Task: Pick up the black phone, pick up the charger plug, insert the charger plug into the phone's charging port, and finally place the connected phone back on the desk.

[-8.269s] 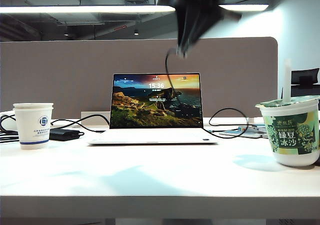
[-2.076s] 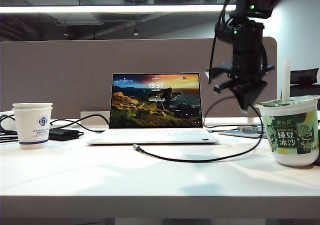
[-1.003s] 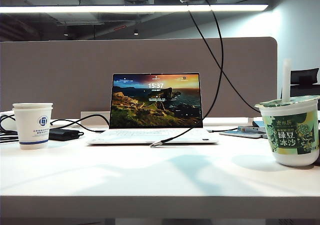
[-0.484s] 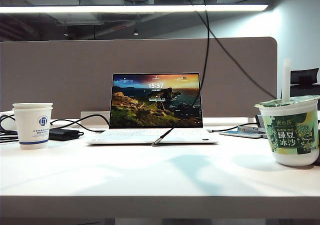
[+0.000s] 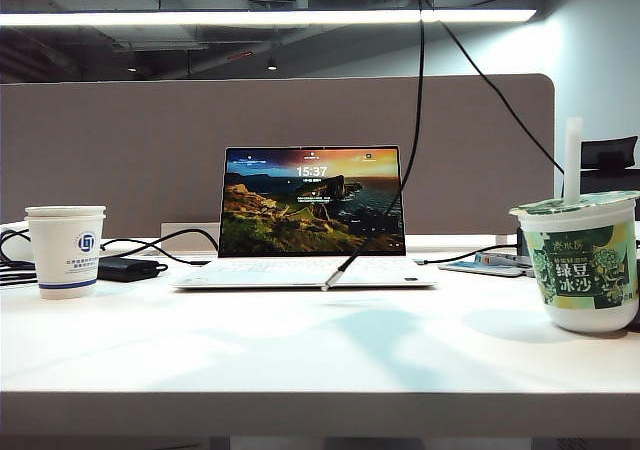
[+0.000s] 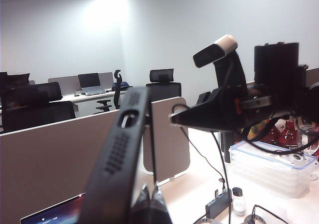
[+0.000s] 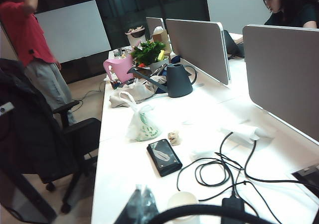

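In the left wrist view the black phone [image 6: 117,159] stands on edge in the air, with my left gripper [image 6: 150,194] shut on it. Its charging port [image 6: 128,118] faces the left wrist camera, and my right gripper [image 6: 173,118] hovers a short way off. The right gripper is shut on the thin black charger cable [image 6: 199,154], which arcs under its fingertips [image 7: 142,196] in the right wrist view. In the exterior view both grippers are above the picture. The cable [image 5: 420,100] hangs down and the charger plug [image 5: 333,278] dangles just over the laptop's keyboard, above the desk [image 5: 320,350].
An open laptop [image 5: 312,210] stands mid-desk. A paper cup [image 5: 66,250] and a black power brick [image 5: 128,268] are at the left, a green dessert cup [image 5: 585,260] at the right. A clear plastic box [image 6: 269,164] and a dark flat case [image 7: 163,157] lie farther off.
The right gripper has gone out of the exterior view's top. The hanging cable has straightened and the plug has swung a little to the right over the laptop.
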Action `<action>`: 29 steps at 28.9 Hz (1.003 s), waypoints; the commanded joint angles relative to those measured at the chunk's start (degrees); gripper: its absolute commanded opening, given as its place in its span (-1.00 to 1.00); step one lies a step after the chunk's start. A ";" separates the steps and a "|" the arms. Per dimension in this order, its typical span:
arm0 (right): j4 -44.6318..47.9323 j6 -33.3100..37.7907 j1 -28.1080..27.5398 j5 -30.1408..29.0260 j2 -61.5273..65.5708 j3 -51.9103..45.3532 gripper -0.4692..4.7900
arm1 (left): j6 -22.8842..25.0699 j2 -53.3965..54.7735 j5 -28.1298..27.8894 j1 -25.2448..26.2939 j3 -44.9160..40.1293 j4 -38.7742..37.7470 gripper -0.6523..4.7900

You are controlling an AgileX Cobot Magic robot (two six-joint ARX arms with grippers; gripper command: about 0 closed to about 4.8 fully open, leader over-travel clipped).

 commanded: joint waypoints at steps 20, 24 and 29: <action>-23.87 -10.71 -7.21 16.87 -0.07 0.22 -0.83 | -1.57 -0.37 0.04 0.13 0.48 2.36 -0.78; -24.61 -18.43 -5.11 23.12 2.23 0.20 -0.83 | -1.73 -0.35 0.04 0.13 0.48 2.36 -0.78; -24.35 -19.45 -4.33 33.40 6.36 0.17 -0.83 | -1.73 -0.35 0.04 0.13 0.48 2.27 -0.78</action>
